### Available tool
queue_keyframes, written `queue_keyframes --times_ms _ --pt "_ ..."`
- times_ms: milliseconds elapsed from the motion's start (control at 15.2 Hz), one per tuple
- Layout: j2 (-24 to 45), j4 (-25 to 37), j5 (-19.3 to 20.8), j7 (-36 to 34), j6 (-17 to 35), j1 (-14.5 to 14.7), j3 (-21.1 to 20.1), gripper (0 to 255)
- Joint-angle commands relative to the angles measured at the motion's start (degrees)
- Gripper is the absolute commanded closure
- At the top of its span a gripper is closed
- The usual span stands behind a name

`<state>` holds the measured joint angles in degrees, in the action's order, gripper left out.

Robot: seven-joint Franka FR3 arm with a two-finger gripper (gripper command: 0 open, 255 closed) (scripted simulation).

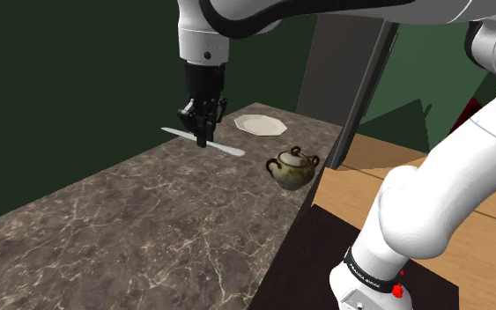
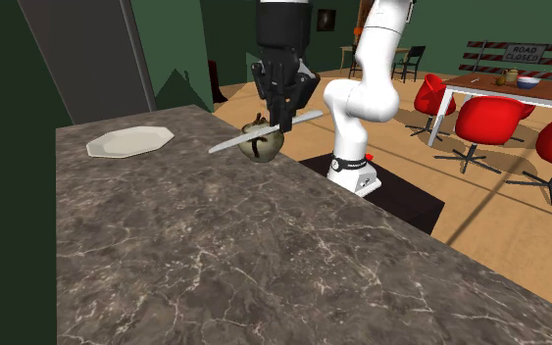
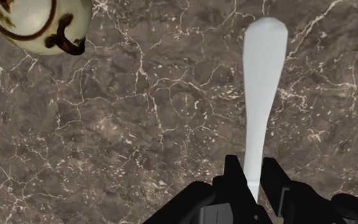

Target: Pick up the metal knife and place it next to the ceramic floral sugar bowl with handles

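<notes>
Clamping the knife [image 1: 228,150] about mid-length, the gripper [image 1: 203,136] hangs from the arm [image 1: 237,13] in the upper middle of the shoulder view. Its fingers are narrow, pressed on the thin pale blade. The knife lies nearly level in the grip, raised off the dark marbled counter [image 1: 149,229].

In that view the bowl [image 1: 292,167] sits just right of and below the knife, near the counter's right edge. It is a round lidded pot, cream with brown markings and curled handles. A pale plate [image 1: 259,125] lies beyond it, toward the counter's far end.

In the second exterior view the knife [image 2: 239,142] crosses in front of the bowl [image 2: 264,145] at upper centre, under the gripper [image 2: 283,123]. The plate [image 2: 128,141] is at left and red chairs [image 2: 484,118] at right.

In the wrist view the knife [image 3: 263,83] runs out from between the fingers [image 3: 233,172], well apart from the bowl [image 3: 34,22].
</notes>
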<state>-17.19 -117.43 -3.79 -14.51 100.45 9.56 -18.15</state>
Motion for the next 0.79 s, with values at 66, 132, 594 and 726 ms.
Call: queue_keyframes --times_ms 66,132,594,726 --pt "-6.51 -5.98 -1.09 3.05 -0.44 -0.13 2.2 255" --pt "-8.66 -7.84 -1.29 4.04 -0.73 -0.14 3.0 255" --pt "-23.27 -19.07 -0.64 10.59 -4.31 -0.47 8.9 255" --pt "-27.38 -21.73 0.16 12.42 -5.83 -0.73 10.72 255"
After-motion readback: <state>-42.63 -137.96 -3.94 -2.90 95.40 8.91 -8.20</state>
